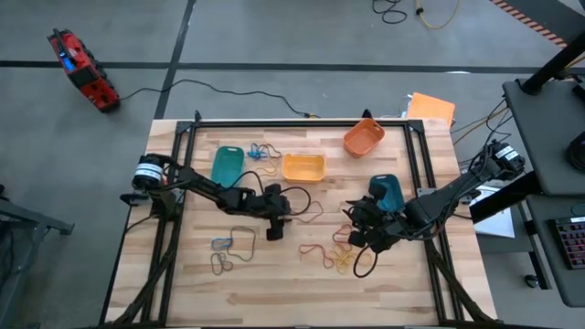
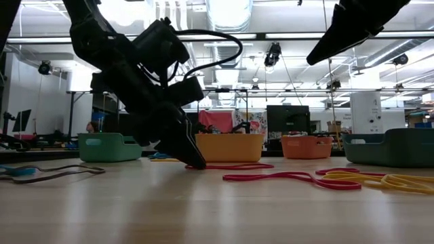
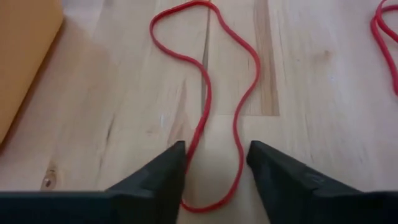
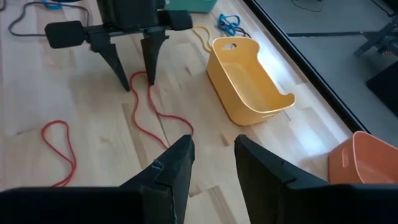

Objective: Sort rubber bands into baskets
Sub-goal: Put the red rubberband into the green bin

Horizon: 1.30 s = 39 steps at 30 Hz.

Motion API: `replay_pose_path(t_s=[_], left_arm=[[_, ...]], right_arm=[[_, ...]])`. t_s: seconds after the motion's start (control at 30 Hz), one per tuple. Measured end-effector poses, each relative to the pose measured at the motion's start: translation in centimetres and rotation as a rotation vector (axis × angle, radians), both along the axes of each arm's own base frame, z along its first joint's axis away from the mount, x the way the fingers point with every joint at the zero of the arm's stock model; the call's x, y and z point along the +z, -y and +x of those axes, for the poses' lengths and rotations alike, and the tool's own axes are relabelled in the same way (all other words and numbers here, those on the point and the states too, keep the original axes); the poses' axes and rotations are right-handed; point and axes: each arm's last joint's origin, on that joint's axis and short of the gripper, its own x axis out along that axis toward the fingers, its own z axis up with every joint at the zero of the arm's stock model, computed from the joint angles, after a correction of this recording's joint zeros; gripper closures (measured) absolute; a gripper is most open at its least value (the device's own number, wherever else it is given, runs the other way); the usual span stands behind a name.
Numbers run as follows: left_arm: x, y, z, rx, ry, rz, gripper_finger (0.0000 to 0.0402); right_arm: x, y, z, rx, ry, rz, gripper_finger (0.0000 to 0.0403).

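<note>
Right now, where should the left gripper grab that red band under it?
Grip the near end of the red band, whose two strands run close together between the open fingers of the left gripper. Come straight down from above: it lies flat and floppy on the table.

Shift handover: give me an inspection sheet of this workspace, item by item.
Surface: wooden table, bare between items.
Job's things: teal basket, yellow basket, orange basket, blue basket; red band and other bands loose on the table.
Clutter: nothing seen.
Grippers: left gripper open, fingertips down straddling the red band; right gripper open, raised off the table.
Cables: black cable on the floor, running to the table.
Surroundings: red device on the floor; side desk to the right.
</note>
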Motion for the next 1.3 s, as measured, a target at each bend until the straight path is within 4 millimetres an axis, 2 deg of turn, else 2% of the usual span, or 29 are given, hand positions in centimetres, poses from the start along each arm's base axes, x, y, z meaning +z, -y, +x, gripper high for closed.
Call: replay_pose_path(t_s=[0.2, 0.27, 0.5, 0.83, 0.93, 1.03, 1.13, 1.3], left_arm=[[-0.1, 0.0, 0.0, 0.003, -0.006, 0.010, 0.0372], [-0.1, -0.1, 0.0, 0.013, -0.005, 0.012, 0.0392], [1.2, 0.9, -0.3, -0.021, 0.035, 0.027, 0.0401], [6.3, 1.8, -0.8, -0.084, 0.208, 0.036, 0.0401], [7.2, 1.9, -1.1, -0.112, 0.214, 0.048, 0.0401], [7.0, 2.0, -1.4, -0.136, 0.177, 0.051, 0.0401], [6.0, 2.0, -1.1, -0.135, 0.149, 0.058, 0.0400], [4.2, 1.6, -0.4, -0.111, 0.132, 0.047, 0.0363]], right_arm=[[0.0, 0.0, 0.0, 0.002, -0.002, -0.002, 0.0289], [0.0, 0.0, 0.0, 0.002, -0.002, -0.002, 0.0289], [0.0, 0.0, 0.0, 0.005, -0.005, -0.008, 0.0289], [0.0, 0.1, 0.1, 0.004, -0.002, -0.006, 0.0289], [0.0, 0.1, 0.1, 0.003, 0.001, -0.004, 0.0289], [0.0, 0.1, 0.1, 0.003, 0.002, -0.003, 0.0289], [0.0, 0.1, 0.1, 0.003, 0.002, -0.003, 0.0289], [0.0, 0.1, 0.1, 0.003, 0.001, -0.003, 0.0289]])
